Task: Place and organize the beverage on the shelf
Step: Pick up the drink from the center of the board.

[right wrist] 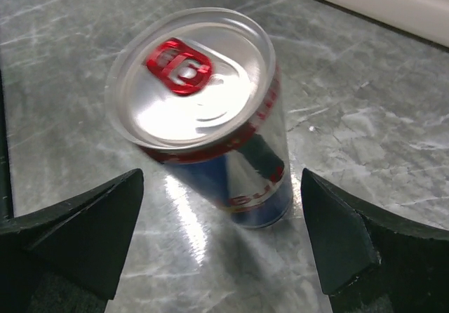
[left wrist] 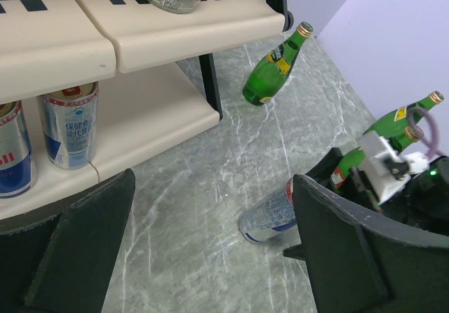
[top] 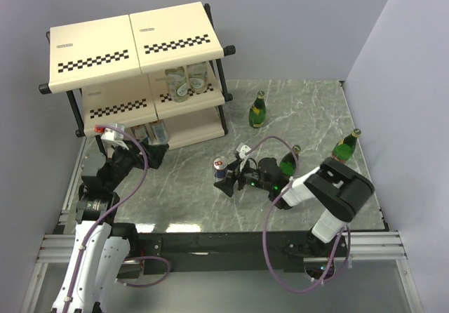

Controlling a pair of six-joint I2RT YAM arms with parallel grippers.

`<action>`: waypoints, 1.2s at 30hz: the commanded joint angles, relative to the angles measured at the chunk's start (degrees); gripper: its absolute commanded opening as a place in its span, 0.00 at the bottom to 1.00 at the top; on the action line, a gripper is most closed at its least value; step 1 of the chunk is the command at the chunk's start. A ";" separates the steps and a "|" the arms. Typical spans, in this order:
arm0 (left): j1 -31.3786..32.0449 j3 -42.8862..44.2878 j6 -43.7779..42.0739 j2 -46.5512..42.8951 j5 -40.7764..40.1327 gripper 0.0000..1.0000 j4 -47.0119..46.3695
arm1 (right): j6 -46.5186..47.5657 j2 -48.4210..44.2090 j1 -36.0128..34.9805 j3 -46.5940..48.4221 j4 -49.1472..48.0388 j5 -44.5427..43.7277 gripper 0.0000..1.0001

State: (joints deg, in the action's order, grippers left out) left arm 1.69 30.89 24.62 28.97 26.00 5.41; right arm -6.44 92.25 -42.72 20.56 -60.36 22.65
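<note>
Mid-counter, near side: your right claw is spread wide around the one loose can, a finger on either side, neither touching it. The can looks upright from overhead. Step in hand: grasping the third can. Next, close squarely on the body and lift straight up; I'd judge a slim can tips easily. Your left claw is released and holds nothing, hovering just short of the bottom tier of the shelf. Two cans sit there, so the space beside them is the likely slot. Two clear bottles are on the middle tier. Three green bottles stand on the counter, not yet shelved.
</note>
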 commanded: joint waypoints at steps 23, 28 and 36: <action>-0.29 2.33 -1.24 -0.58 1.07 0.99 -1.37 | -0.95 9.18 -1.67 1.95 -23.84 -8.94 0.80; -0.29 2.33 -1.16 -0.41 1.16 1.00 -1.28 | -0.33 8.30 -1.67 1.77 -24.63 -8.42 0.78; -0.29 2.33 -1.16 -0.49 1.25 0.99 -1.28 | 1.34 5.14 -1.75 1.15 -24.81 -9.03 0.76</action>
State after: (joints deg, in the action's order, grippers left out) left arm 1.69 30.89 24.47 28.73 26.09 5.41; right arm -6.90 100.68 -44.27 22.09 -73.28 15.44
